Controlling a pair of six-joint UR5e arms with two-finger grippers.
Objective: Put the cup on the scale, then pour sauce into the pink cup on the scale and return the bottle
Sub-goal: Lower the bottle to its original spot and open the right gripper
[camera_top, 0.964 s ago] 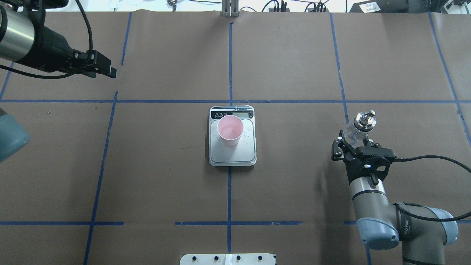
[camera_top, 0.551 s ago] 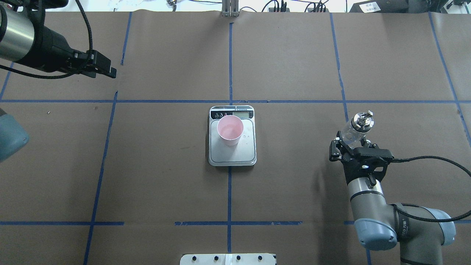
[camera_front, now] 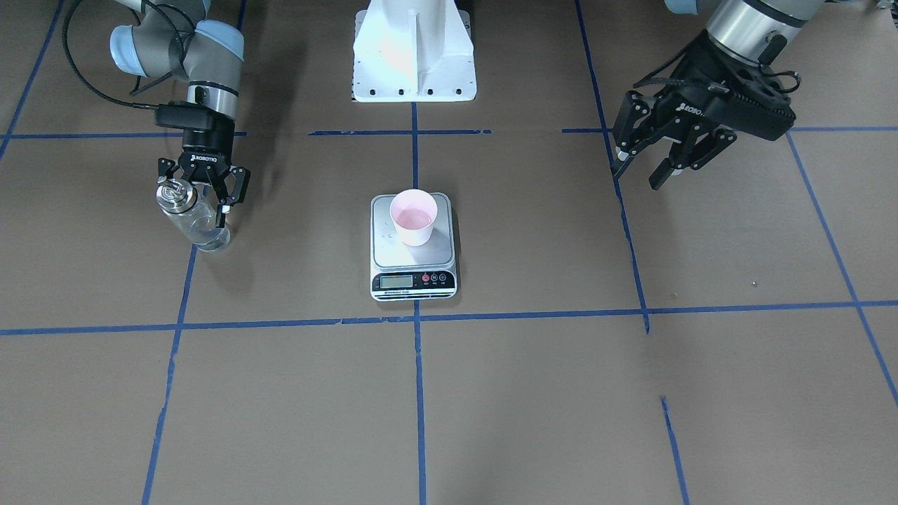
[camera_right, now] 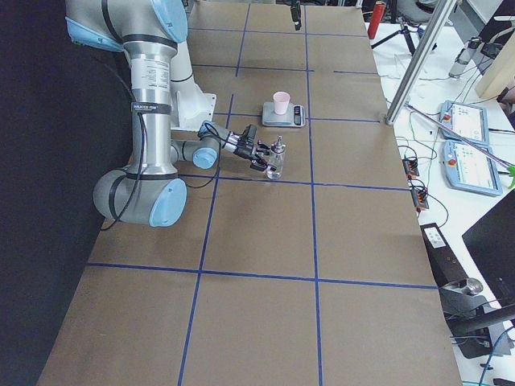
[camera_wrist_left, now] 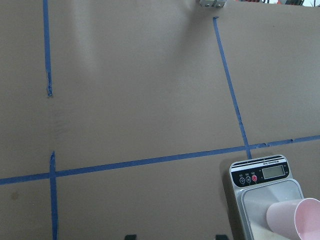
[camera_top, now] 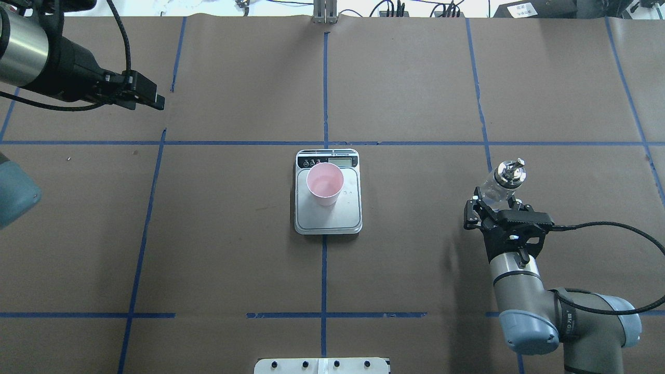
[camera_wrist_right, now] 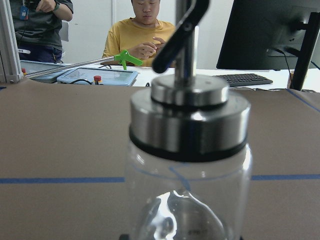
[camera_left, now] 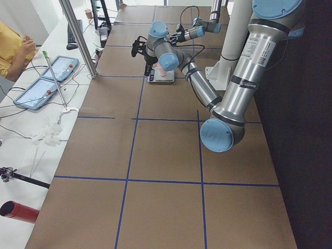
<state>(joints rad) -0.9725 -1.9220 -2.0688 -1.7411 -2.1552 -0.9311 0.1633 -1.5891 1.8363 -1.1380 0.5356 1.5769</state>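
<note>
Lowered a little since a second ago, the bottle (camera_top: 503, 179) now looks smaller in the overhead view, slightly tilted with its metal cap uppermost (whether its base touches the bench (camera_top: 415, 259) I cannot tell). The right tool (camera_top: 497, 201) is clamped around its glass body. Well apart, at mid-bench, the pink cup (camera_top: 324, 183) stands upright on the scale (camera_top: 328, 221). The left tool (camera_front: 638, 175) hangs over the bench's left side, fingers partly open, holding nothing.
</note>
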